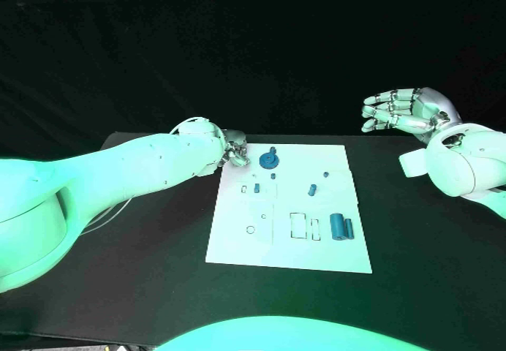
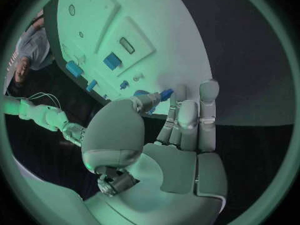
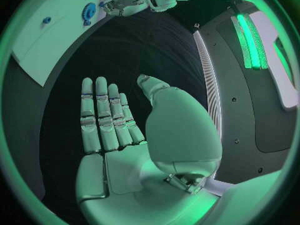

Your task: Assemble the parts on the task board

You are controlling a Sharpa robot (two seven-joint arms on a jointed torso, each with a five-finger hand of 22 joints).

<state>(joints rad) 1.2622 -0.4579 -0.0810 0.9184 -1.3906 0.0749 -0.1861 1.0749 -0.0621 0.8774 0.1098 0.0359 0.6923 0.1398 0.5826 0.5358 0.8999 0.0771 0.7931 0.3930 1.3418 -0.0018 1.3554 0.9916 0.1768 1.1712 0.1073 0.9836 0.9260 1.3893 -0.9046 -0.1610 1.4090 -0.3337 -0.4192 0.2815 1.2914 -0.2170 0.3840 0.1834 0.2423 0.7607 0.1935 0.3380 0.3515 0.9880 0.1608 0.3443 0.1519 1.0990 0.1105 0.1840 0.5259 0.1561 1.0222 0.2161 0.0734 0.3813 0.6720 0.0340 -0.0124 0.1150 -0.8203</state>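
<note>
The white task board [image 1: 290, 252] lies in the middle of the black desk [image 1: 432, 248], its long axis running from the desk's near edge toward its far edge. At the board's far left corner stands a round blue gear-like part [image 1: 269, 158] with a small knob on top. The left hand [image 1: 227, 150] sits at that same corner, just beside the gear; in the left wrist view its fingers [image 2: 187, 117] reach onto the board's edge, fingertips next to the blue piece [image 2: 164, 95], but whether they pinch it I cannot tell. Near the board's right edge, toward the near side, a blue cylinder [image 1: 338, 226] lies flat, long axis parallel to the board's long side. A smaller blue peg [image 1: 312, 190] stands near the board's centre. The right hand [image 1: 406, 110] hangs above the desk's far right corner, well apart from the board, fingers apart and holding nothing.
</note>
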